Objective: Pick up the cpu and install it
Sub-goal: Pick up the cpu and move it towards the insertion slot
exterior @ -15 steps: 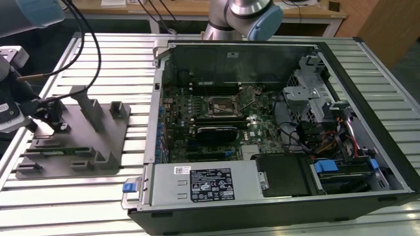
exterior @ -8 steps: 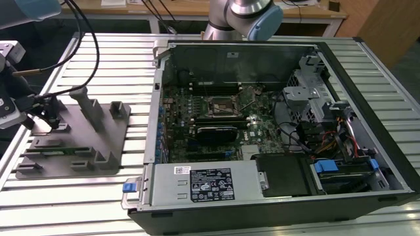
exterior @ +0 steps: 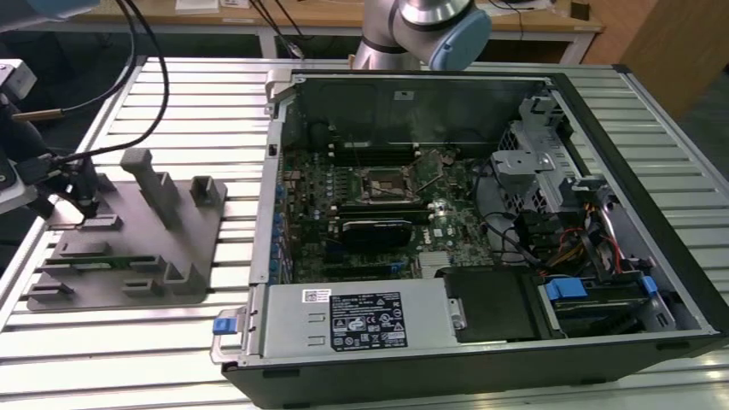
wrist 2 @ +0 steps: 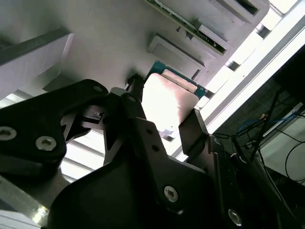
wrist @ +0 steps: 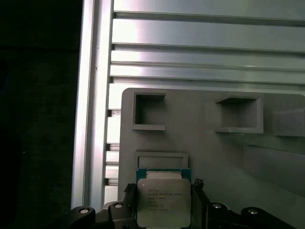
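The gripper (wrist: 163, 188) is closed down to the width of the cpu (wrist: 163, 202), with a black finger (wrist 2: 190, 131) set against each of two opposite edges and the silvery lid facing up between them. In both wrist views the pads look to be in contact with the chip. Whether it is lifted or resting on the grey fixture (wrist: 200, 143) beneath it I cannot tell. Just beyond the cpu a shallow rectangular recess (wrist: 161, 159) is cut into the fixture, and two deeper square pockets (wrist: 148, 112) lie further on. The fixture sits on the slatted aluminium bench (wrist: 205, 36), near the bench edge on the exterior view's left. Well apart from it, towards the exterior view's right, lies the open computer case (exterior: 422, 107), with the silver-framed socket (exterior: 381, 181) near the middle of its board. The cpu is likely light, thin and stiff, with a smooth lid that gives little friction. I judge its underside contacts delicate, so the hold belongs on the green side edges, as here, kept level and not squeezed hard.
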Controlling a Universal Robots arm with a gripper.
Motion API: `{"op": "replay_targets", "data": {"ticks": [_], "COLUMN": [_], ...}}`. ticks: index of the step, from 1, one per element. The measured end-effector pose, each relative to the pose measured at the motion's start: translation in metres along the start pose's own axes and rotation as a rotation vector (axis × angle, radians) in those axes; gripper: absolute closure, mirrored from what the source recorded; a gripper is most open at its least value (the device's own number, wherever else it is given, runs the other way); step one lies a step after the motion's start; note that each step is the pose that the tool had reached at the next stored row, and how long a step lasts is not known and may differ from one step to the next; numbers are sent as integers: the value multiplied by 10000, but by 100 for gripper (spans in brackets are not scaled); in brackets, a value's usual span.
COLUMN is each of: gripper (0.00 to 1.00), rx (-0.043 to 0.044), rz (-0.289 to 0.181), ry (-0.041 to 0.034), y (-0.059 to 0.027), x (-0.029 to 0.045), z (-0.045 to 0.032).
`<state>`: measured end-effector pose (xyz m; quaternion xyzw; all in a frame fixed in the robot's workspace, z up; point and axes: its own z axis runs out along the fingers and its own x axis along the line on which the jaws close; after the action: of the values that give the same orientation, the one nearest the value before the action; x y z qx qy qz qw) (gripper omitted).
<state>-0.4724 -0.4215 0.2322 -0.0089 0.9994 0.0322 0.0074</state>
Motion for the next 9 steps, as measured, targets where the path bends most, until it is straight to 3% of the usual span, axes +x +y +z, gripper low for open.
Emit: {"op": "replay_targets", "data": {"ticks": [9], "gripper": [46], "rx": [0], "rz": [0], "ry": [0], "y": [10], "x": [-2], "z": [-146]}}
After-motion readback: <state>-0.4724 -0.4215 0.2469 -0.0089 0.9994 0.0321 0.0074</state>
